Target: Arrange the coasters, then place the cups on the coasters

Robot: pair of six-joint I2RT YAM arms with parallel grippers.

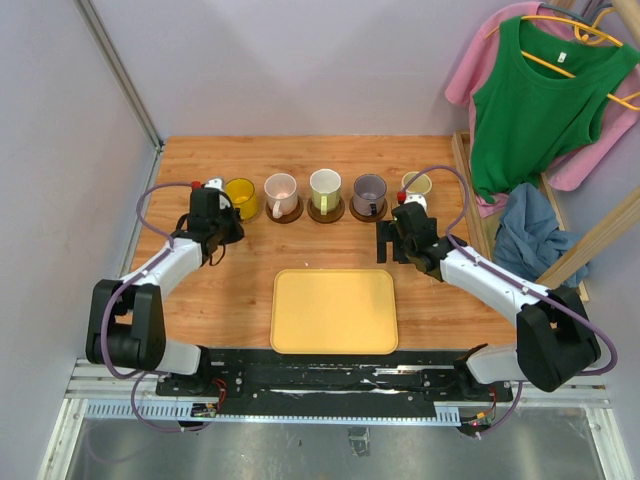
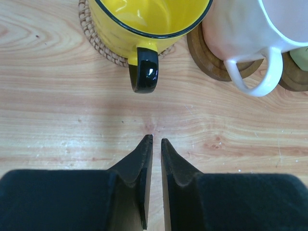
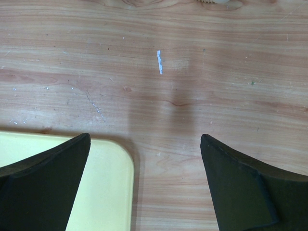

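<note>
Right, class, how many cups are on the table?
5, in one row at the far side: yellow cup leftmost, then pink cup, pale green cup, purple-grey cup, cream cup rightmost. None looks hidden.

Five cups (image 1: 325, 185) in a row, upright on coasters (image 1: 326, 213)

I am counting five cups (image 1: 325, 187) on the surface (image 1: 200, 290), coasters (image 1: 285, 213) showing under four of them while I am failing to make out one under the fifth, one yellow tray (image 1: 335, 312), and two pincers of mine, the left pincer (image 2: 155, 140) and the right pincer (image 3: 146, 137).
</note>
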